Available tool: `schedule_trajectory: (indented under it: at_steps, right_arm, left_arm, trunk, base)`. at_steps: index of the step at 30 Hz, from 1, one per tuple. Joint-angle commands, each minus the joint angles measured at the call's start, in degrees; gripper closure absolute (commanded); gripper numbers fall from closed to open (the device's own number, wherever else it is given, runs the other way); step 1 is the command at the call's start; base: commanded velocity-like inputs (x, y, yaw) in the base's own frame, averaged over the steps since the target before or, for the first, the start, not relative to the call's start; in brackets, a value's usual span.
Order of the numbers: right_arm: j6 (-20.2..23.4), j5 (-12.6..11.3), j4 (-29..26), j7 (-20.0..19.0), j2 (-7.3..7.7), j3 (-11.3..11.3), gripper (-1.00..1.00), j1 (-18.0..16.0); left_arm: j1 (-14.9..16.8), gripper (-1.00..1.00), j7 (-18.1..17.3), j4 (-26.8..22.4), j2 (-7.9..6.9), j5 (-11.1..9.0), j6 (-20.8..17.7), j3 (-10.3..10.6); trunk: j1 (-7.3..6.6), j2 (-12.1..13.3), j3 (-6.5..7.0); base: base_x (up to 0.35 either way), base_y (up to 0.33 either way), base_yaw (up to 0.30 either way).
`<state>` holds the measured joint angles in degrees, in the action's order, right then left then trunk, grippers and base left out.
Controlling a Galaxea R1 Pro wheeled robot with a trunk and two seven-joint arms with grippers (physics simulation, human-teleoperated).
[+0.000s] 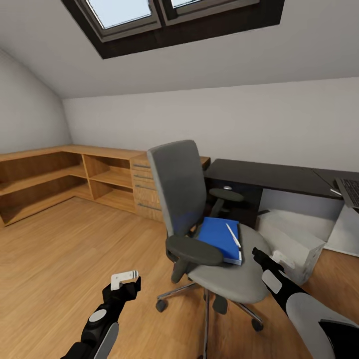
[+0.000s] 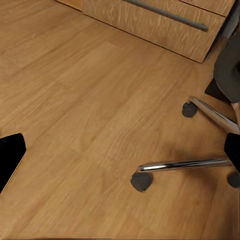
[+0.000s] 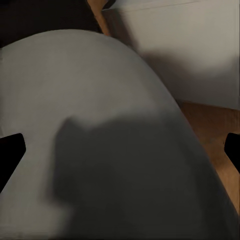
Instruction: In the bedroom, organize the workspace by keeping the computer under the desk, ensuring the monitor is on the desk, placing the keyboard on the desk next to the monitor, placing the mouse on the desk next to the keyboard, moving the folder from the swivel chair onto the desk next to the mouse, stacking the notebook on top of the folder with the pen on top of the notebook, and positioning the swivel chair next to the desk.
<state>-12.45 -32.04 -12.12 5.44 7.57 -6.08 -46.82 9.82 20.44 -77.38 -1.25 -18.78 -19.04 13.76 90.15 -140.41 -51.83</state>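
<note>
The grey swivel chair [image 1: 199, 224] stands mid-room, and its seat [image 3: 100, 125] is close under my right wrist camera. On the seat lies a blue folder [image 1: 219, 238] with a white pen [image 1: 233, 235] across it. Behind it is the dark desk [image 1: 269, 177], with the keyboard [image 1: 350, 191] at its right end. A white computer case [image 1: 299, 249] sits on the floor below the desk. My right gripper [image 1: 260, 256] [image 3: 120, 155] hovers open over the seat's right edge, just right of the folder. Low beside the chair's base, my left gripper [image 1: 127, 280] [image 2: 120, 155] is open over the floor.
Wooden shelving [image 1: 45, 179] lines the left wall and corner, ending in a drawer unit [image 1: 142, 189] [image 2: 165, 25] behind the chair. The chair's chrome legs and castors [image 2: 142, 180] spread over the wood floor [image 1: 55, 259] near my left gripper. A sloped ceiling holds a skylight [image 1: 164, 15].
</note>
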Motion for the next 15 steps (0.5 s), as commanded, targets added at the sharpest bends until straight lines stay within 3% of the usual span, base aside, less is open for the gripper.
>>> schedule_trajectory:
  at_steps: [1, 15]
  right_arm:
    - [-0.11, -0.3, -0.03, -0.08, -0.01, 0.11, -1.0, -0.02]
    - [-0.11, -0.3, -0.01, -0.08, -0.01, 0.14, -1.0, -0.02]
  left_arm:
    - [0.08, -1.0, 0.56, -0.05, -0.07, -0.56, -0.12, 0.21]
    - [0.08, -1.0, 0.56, -0.05, -0.07, -0.54, -0.12, 0.22]
  trunk:
    - [-0.01, -0.02, -0.06]
    - [-0.01, -0.02, -0.06]
  base:
    - [0.0, 0.0, 0.265]
    - [0.0, 0.0, 0.249]
